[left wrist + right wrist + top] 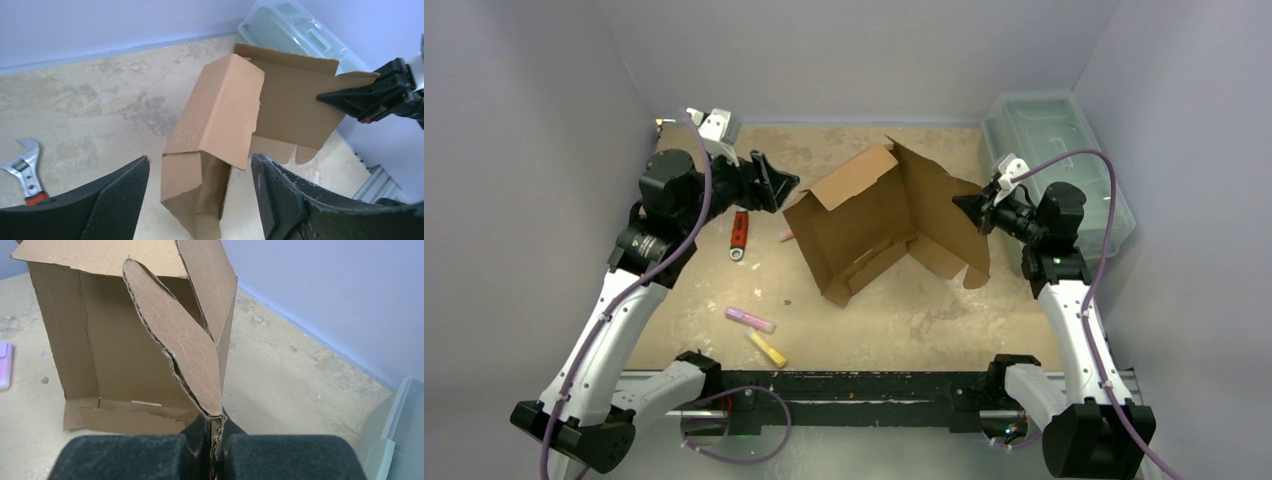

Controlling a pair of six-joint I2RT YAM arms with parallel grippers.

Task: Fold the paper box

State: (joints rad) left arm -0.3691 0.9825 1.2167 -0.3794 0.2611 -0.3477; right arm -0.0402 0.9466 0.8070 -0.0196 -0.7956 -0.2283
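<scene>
One paper box flap clamped by right gripper jaws; left gripper wide (apart).

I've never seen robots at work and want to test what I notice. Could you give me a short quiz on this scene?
1. True or false: the left gripper stands open.
2. What does the right gripper pinch? A, a flap of the cardboard mailer box; B, nothing; C, the left gripper.
3. Name the red-handled tool lying left of the box.

Key: 1 true. 2 A. 3 adjustable wrench.
</scene>
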